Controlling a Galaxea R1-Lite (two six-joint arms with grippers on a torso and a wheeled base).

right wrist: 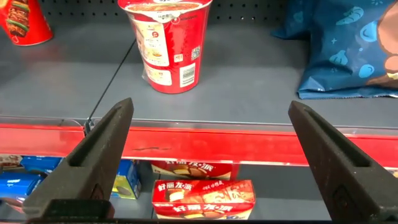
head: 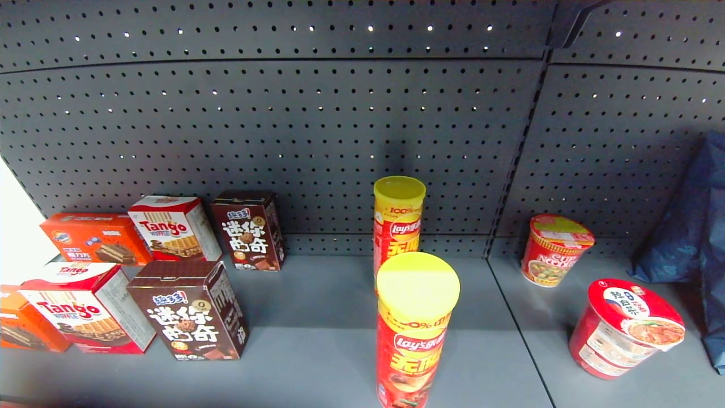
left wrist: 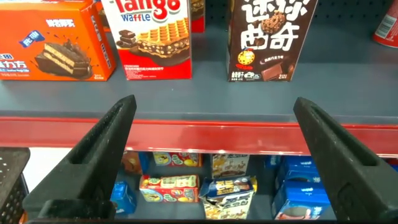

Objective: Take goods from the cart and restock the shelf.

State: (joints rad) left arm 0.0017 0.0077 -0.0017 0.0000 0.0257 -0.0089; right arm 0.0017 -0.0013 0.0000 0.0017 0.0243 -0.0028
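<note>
Goods stand in short rows on the grey shelf (head: 317, 317). The front chip can (head: 417, 334), red with a yellow lid, stands upright near the shelf's front edge. Directly behind it, close to the pegboard panel (head: 317, 130), stands the rear chip can (head: 398, 224) of the same kind.

To the left of the front chip can is the front cookie box (head: 190, 310), dark brown. Farther left, the front wafer box (head: 85, 309) sits just beside it. Behind these, left of the rear can, are the rear cookie box (head: 249, 229), the rear wafer box (head: 173, 226) and an orange cake box (head: 93, 238).

To the right of the front chip can a red noodle bowl (head: 623, 328) stands upright. A cup of noodles (head: 555, 249) stands farther back, and a blue bag (head: 696, 226) lies beyond both, at the far right.

The left end effector (left wrist: 214, 106) hangs in front of the shelf's red front rail (left wrist: 205, 135), left of the front chip can and facing the boxes. Its fingers are spread wide with nothing between them. The right end effector (right wrist: 211, 106) hangs before the same rail to the can's right, facing the noodle bowl, fingers likewise wide apart and holding nothing. Below the rail, snack boxes (right wrist: 202, 196) sit on a lower tier.
</note>
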